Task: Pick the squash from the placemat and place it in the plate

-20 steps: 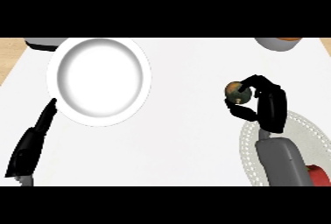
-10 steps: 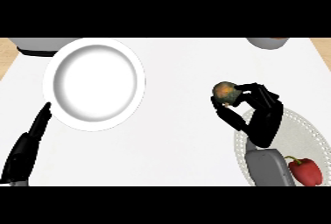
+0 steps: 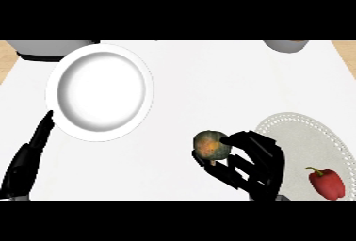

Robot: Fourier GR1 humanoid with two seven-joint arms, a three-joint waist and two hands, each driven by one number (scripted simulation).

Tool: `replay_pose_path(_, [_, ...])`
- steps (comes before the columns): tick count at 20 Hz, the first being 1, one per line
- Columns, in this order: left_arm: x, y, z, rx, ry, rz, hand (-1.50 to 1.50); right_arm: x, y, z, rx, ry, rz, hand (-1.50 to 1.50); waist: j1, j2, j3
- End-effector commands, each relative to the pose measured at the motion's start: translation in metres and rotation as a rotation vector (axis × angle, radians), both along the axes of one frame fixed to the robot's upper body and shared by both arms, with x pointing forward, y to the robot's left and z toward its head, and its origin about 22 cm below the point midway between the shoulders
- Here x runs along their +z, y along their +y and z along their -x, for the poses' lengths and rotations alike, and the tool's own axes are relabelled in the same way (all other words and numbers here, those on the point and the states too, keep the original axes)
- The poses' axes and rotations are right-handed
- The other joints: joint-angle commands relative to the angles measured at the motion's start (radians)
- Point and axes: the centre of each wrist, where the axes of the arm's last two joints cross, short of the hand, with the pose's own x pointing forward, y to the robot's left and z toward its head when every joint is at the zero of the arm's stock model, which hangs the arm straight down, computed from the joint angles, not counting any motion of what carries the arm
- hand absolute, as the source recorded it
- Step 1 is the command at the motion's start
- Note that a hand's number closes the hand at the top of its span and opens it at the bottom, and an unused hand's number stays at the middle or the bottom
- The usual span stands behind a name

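The right hand (image 3: pixel 252 162) has its fingers curled round the squash (image 3: pixel 211 145), which sits at the hand's left side, off the placemat (image 3: pixel 311 141) and above the table (image 3: pixel 201 84). The plate (image 3: pixel 99 92) lies well apart, to the left of the hand and farther from the robot, so I judge the coming move must carry the squash that way. The left hand (image 3: pixel 31 155) rests with straight fingers just beside the plate's near rim. A red pepper (image 3: pixel 325 182) lies on the placemat, right of the holding hand.
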Motion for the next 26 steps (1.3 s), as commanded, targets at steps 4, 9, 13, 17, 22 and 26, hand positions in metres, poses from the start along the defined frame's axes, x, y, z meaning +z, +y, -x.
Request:
replay_pose_path(4, [-0.004,-0.007,-0.004,-0.005,0.003,0.009,0.00,0.025,0.064,0.024,0.094,-0.041,0.013,1.50,0.004,0.001,-0.001])
replay_pose_path(9, [0.000,-0.010,-0.010,-0.025,0.004,0.011,0.00,0.031,0.104,0.029,0.138,0.030,0.028,1.50,0.009,0.001,-0.001])
replay_pose_path(13, [-0.001,0.000,-0.013,-0.025,0.005,0.008,0.00,0.056,0.123,0.007,0.120,0.104,0.111,1.50,0.016,0.001,-0.003])
replay_pose_path(17, [0.002,-0.002,-0.011,-0.040,-0.003,-0.011,0.00,0.052,0.148,-0.015,0.087,0.180,0.167,1.50,0.035,0.004,-0.002])
replay_pose_path(22, [0.007,-0.013,-0.020,-0.057,-0.009,0.008,0.00,0.082,0.179,-0.043,0.076,0.225,0.183,1.50,0.048,0.007,-0.001])
replay_pose_path(26, [0.012,-0.024,-0.023,-0.094,-0.012,0.002,0.00,0.071,0.185,-0.035,0.154,0.363,0.051,1.50,0.093,0.014,0.000])
